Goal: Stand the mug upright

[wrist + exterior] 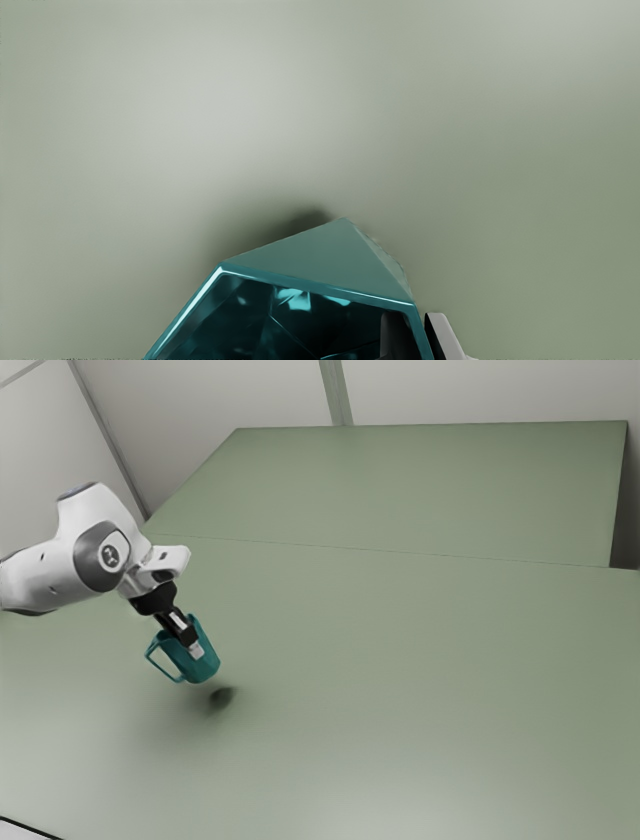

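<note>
Table (400, 660): muted green, thin seam (380, 551) across
Walls (230, 390): off-white
Strip (337, 390): grey-green, beyond table's far edge
Trim (109, 442): grey, slanting, toward exterior view's left
Light: soft, pale sheen on tabletop

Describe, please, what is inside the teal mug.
One of the jaws reaches inside the mug, alongside its wall, with faceted teal surfaces beside it; whatever lies behind that jaw is hidden.
</note>
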Action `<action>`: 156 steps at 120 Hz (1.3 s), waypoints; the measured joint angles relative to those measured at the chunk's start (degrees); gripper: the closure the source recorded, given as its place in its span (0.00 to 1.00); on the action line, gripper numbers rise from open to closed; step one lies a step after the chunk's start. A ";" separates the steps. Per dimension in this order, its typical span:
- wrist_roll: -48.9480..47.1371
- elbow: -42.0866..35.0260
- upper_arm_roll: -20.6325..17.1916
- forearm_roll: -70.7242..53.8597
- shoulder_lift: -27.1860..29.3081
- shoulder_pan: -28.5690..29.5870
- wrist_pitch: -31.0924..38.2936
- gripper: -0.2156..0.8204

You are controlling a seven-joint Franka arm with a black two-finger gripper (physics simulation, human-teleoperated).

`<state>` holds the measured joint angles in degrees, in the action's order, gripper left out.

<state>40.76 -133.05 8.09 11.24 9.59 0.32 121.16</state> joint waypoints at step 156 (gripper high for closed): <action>-29.55 1.04 -2.82 -9.98 -7.55 -5.09 9.56 0.97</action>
<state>11.21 -132.00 5.26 1.26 2.04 -4.77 130.72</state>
